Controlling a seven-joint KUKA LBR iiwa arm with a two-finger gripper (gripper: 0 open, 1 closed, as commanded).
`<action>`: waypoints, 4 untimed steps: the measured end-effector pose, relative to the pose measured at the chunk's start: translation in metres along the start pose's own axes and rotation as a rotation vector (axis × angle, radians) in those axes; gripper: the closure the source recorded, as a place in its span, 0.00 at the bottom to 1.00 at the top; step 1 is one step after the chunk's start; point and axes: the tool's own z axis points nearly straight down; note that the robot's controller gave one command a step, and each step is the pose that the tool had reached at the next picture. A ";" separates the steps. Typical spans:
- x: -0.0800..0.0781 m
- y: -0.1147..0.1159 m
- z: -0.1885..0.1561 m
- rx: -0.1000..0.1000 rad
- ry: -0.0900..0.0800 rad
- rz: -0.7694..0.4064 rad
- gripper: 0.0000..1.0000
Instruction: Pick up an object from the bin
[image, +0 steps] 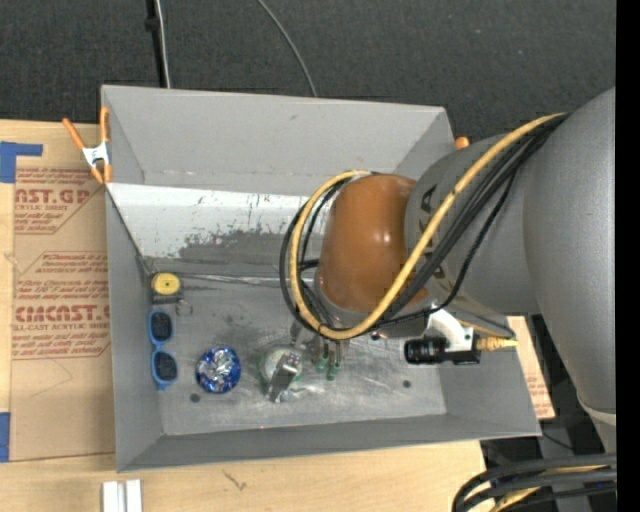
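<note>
Hanging low in bin, pincer just beside clear crumpled obj, open/shut unclear.

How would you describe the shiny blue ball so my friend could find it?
Look at the grey metal bin, at the lower left of its floor. Right of the blue sunglasses lies the ball. It is the only round, glittery blue-and-white thing; the sunglasses are flat and plain.
</note>
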 end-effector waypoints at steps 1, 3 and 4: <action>-0.057 -0.059 0.092 0.001 -0.004 -0.370 0.00; -0.017 -0.025 0.095 -0.007 -0.013 -0.127 1.00; -0.014 -0.026 -0.046 -0.005 -0.008 -0.185 1.00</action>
